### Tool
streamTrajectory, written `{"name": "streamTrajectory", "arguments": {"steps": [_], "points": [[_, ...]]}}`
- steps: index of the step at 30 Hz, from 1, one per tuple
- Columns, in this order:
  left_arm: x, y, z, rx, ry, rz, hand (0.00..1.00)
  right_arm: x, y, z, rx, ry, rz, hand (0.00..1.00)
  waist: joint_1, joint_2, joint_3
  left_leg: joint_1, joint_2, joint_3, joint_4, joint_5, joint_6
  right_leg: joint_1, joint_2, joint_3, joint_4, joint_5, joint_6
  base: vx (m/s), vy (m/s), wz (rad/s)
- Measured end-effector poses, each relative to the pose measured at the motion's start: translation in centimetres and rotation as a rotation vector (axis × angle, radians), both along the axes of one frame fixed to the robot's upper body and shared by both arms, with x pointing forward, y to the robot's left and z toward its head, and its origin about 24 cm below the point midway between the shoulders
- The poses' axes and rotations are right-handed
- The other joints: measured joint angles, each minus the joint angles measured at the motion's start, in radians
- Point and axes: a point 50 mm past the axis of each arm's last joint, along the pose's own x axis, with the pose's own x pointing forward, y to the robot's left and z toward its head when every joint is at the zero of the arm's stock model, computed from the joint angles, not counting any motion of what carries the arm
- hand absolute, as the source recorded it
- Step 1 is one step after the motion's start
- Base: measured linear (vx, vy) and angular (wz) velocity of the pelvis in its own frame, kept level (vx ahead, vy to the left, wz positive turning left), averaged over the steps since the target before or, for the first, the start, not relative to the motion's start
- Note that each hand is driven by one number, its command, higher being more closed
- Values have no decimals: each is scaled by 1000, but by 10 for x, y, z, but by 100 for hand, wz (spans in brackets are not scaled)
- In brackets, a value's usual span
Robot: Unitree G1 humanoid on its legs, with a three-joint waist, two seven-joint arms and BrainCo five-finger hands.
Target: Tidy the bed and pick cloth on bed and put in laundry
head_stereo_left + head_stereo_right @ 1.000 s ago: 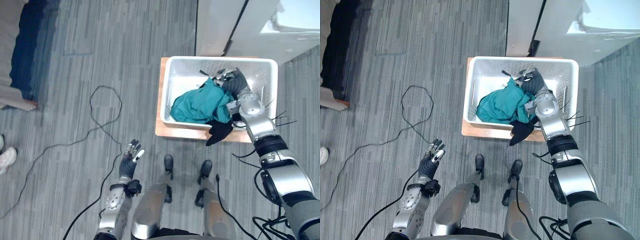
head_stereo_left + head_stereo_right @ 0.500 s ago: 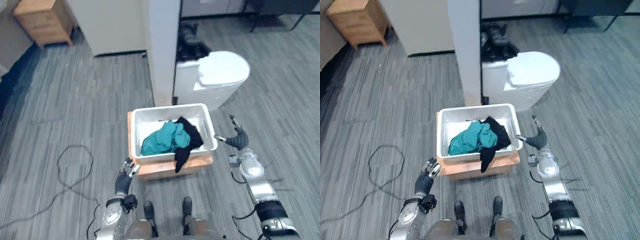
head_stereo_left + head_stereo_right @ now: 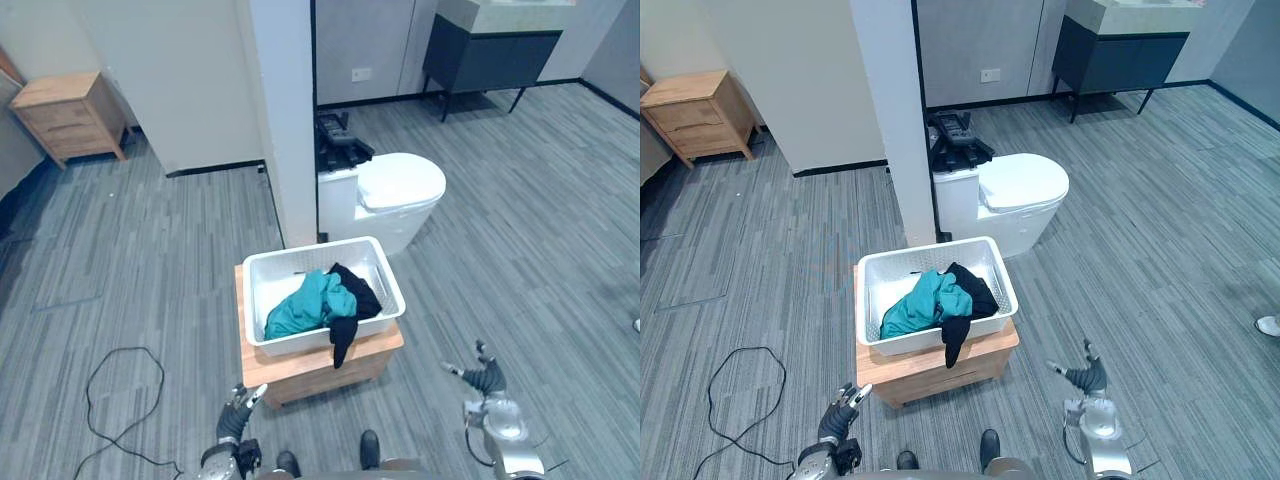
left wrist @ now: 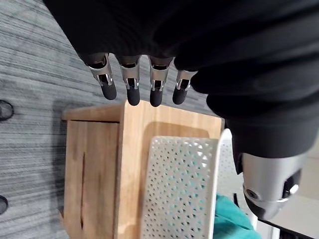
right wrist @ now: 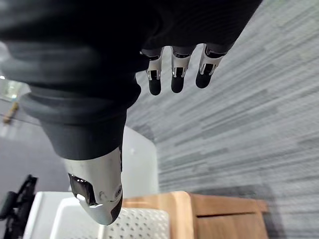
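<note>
Laundry basket, white and perforated, stands on a low wooden surface on the floor, just in front of a toilet. A teal cloth lies bunched inside the basket. A black cloth lies beside it, touching it, with one end draped over the front rim and hanging outside.

Left hand hangs low, near the surface's front corner. Its fingers are straight and hold nothing. Right hand is well apart from the basket, over bare floor. Its fingers are relaxed and empty.

Assessment: the cloth deposit appears complete, apart from the overhanging end. The state of the bed cannot be judged here.
</note>
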Motion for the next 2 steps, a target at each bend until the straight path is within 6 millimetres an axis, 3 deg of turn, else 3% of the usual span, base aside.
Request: {"name": "streamTrajectory", "arguments": {"steps": [2], "points": [[-6,3,-4,13,40,7,0,-10,5,-10,41,55,-13,0,5,1,-1,1,0,0,0,0,0,1,0,0,0,0,0,0,0,0]]}}
